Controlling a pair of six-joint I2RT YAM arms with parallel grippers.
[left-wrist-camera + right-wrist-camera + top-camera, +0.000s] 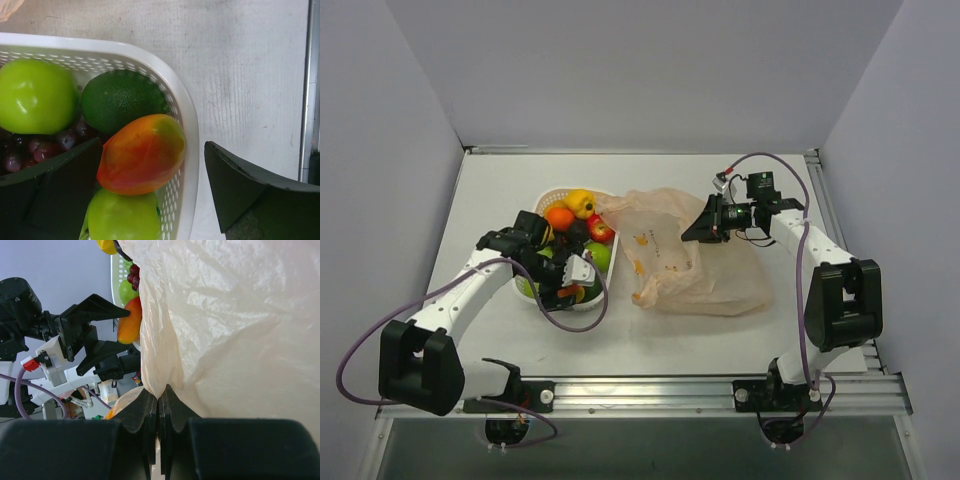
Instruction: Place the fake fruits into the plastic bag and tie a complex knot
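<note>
The fake fruits lie in a white lattice basket (pixel 552 195): a yellow one (pixel 580 202), an orange (pixel 559 217), a red apple (pixel 601 229) and a green apple (pixel 598 257). My left gripper (pixel 565 282) hangs open over the basket's near end. In the left wrist view the red-yellow mango (pixel 142 152) and the basket wall (pixel 186 115) sit between its fingers, untouched. Green apples (pixel 35 95), a dark green fruit (pixel 120 100) and purple grapes (pixel 30 147) lie beside it. The plastic bag (pixel 695 265) lies right of the basket. My right gripper (pixel 692 232) is shut on a pinch of its film (pixel 235 315).
A metal rail (pixel 670 390) runs along the table's near edge, and another strip (pixel 310 100) borders the table close to my left gripper's outer finger (pixel 240 190). Grey walls enclose the table on three sides. My left arm's purple cable (pixel 570 322) loops in front of the basket.
</note>
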